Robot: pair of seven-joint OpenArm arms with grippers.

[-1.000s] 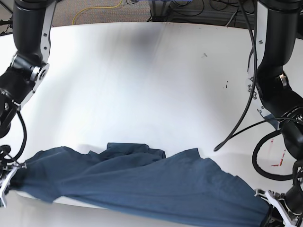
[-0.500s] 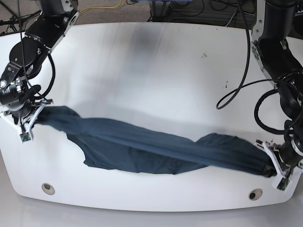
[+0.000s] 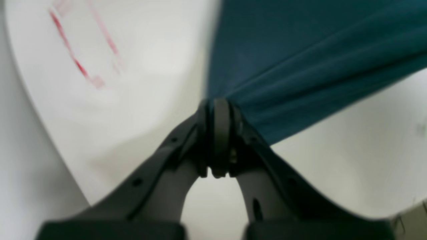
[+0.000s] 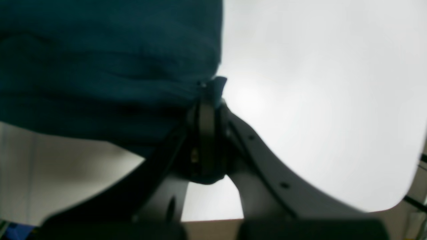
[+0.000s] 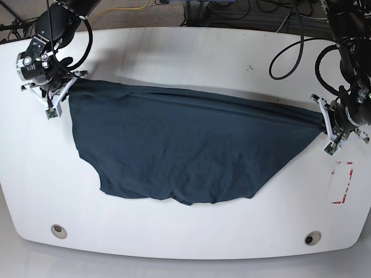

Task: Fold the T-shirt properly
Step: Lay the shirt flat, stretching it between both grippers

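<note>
Since a moment ago the T-shirt [image 5: 179, 147] has gone from bunched to spread, apparently flat, with the left gripper [image 5: 324, 124] and right gripper [image 5: 65, 87] clamped on its corners, ready for folding.

Navy T-shirt [image 5: 185, 145], spread taut across table

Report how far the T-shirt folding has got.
Done: the T-shirt is spread open across the white table. In hand: the left end effector and right end effector are each shut on one end of its far edge, stretching it taut. Left: no fold is visible yet; the near edge lies uneven and wrinkled.
</note>
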